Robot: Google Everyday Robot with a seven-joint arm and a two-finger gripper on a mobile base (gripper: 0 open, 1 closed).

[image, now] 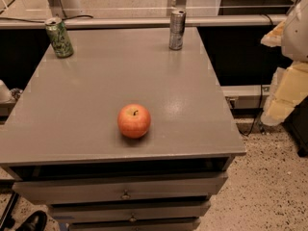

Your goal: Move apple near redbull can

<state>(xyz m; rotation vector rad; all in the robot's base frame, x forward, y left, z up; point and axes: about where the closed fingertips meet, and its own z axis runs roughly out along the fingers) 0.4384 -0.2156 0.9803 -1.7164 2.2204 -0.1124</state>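
The apple [134, 121] is seen on the bench [96, 90], near the middle of its front edge. The redbull can [177, 30] is stood upright at the back edge, toward the right corner. A green can [59, 37] is placed at the back left corner. The gripper [284, 95] is held beyond the right edge, spread wide open.

Dim, warm light falls from above. A soft sheen lies on the bench [96, 81] just right of the apple [134, 121], whose small shadow pools toward the front edge. The gripper [283, 99], beyond the right edge, looks pale and bright.
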